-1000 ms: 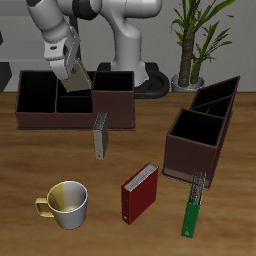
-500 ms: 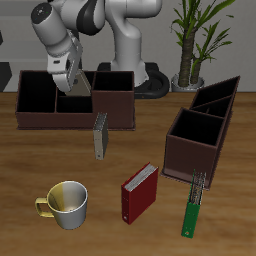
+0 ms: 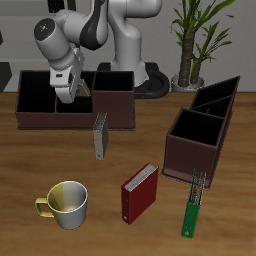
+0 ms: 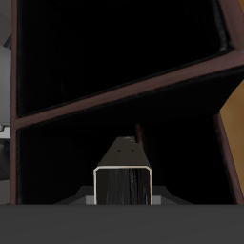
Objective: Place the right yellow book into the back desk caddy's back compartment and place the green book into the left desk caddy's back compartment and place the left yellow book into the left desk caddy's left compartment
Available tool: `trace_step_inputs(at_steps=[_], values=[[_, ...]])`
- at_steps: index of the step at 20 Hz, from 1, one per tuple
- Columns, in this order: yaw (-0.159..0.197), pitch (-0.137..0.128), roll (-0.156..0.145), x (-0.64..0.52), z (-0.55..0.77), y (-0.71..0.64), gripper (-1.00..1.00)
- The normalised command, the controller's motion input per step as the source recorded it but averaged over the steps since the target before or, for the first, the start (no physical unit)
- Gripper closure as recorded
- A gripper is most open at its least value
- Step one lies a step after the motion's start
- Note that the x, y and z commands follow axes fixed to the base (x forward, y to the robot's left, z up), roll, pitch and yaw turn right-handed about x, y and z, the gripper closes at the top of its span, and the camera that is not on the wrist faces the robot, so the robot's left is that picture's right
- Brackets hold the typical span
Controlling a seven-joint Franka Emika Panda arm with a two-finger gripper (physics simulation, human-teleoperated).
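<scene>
My gripper is shut on the right yellow book, held upright and lowered into the lower divided bins of the back desk caddy. In the wrist view the book's dark end points down into a dark bin beside a partition of the caddy. In the exterior view the book is mostly hidden by the gripper and the caddy wall. The left yellow book stands on edge just in front of that caddy. The green book lies near the table's front edge, in front of the right desk caddy.
A red book lies near the front edge beside the green book. A yellow-and-white mug stands near the front edge. A potted plant and the robot's base stand at the back.
The gripper has come down with the yellow book, from above the back caddy's rim into its lower bins, and the arm has swung over that caddy. Nothing else has moved.
</scene>
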Motion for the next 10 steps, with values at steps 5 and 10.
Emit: trace_step_inputs(at_steps=[5,10], values=[[-0.043,0.032,-0.008,0.06,-0.09,0.13,-1.00],[-0.035,0.004,0.024,0.01,0.11,0.16,-1.00]])
